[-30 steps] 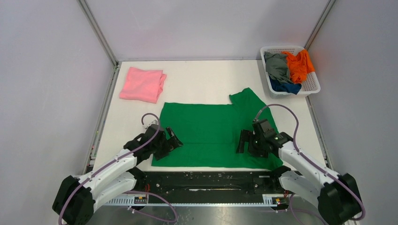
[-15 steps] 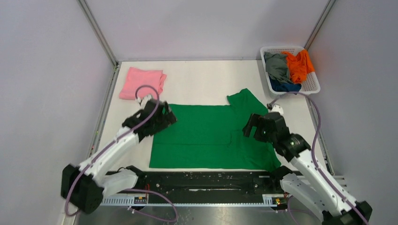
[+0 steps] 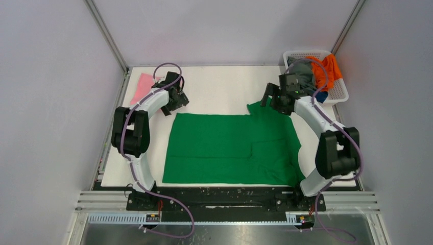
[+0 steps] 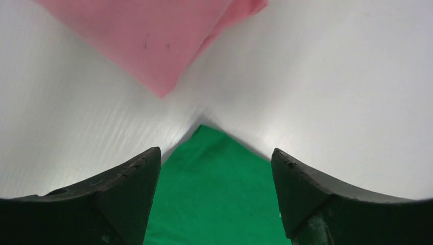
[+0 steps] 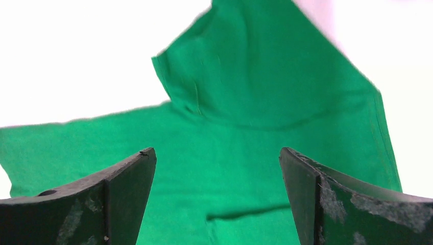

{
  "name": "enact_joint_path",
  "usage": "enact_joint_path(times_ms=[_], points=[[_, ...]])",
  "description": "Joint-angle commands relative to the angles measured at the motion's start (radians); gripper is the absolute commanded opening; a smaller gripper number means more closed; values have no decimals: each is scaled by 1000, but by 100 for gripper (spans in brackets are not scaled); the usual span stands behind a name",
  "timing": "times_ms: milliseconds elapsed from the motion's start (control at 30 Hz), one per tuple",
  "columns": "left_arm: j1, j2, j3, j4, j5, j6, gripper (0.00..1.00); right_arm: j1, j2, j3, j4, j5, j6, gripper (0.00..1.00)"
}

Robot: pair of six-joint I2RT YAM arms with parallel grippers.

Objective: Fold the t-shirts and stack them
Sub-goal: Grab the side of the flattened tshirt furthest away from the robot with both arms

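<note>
A: The green t-shirt (image 3: 232,148) lay flat mid-table, a soft matte rectangle with one sleeve poking out far right.

B: Both arms had swung from its near edge to its far corners. The left gripper (image 4: 214,158) was over the left corner and the right gripper (image 5: 217,158) over the sleeve, both with jaws apart and empty.

A: Touching cloth?

B: Hard to tell — perhaps just above. Another fold looked due; the folded pink t-shirt (image 4: 143,35) waited nearby.

**Both arms stretched to the far side of the tabletop (image 3: 219,87), pincers apart.**
The left arm (image 3: 134,130) extended toward the far left corner, and the left pincer (image 3: 174,106) tipped downward, jaws spread and gripping nothing. The right arm (image 3: 334,148) extended toward the far right corner, with the right pincer (image 3: 272,103) equally wide and empty.
</note>
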State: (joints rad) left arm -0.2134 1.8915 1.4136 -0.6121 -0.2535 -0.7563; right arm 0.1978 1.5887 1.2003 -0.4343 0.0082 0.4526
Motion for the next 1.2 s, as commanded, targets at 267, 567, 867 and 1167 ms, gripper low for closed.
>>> enact_joint_path(times_ms=[267,567,867,1167], points=[[29,229,210,-119,-65,-3,62,-4,355,348,28,51,-56,99],[20,178,130,-161,36,-7,35,-3,615,722,-104,26,-85,99],[13,125,46,-159,26,28,0,1,912,1119,-430,-4,-122,99],[-33,-24,-48,-87,25,58,0,38,868,989,-507,94,-159,92]])
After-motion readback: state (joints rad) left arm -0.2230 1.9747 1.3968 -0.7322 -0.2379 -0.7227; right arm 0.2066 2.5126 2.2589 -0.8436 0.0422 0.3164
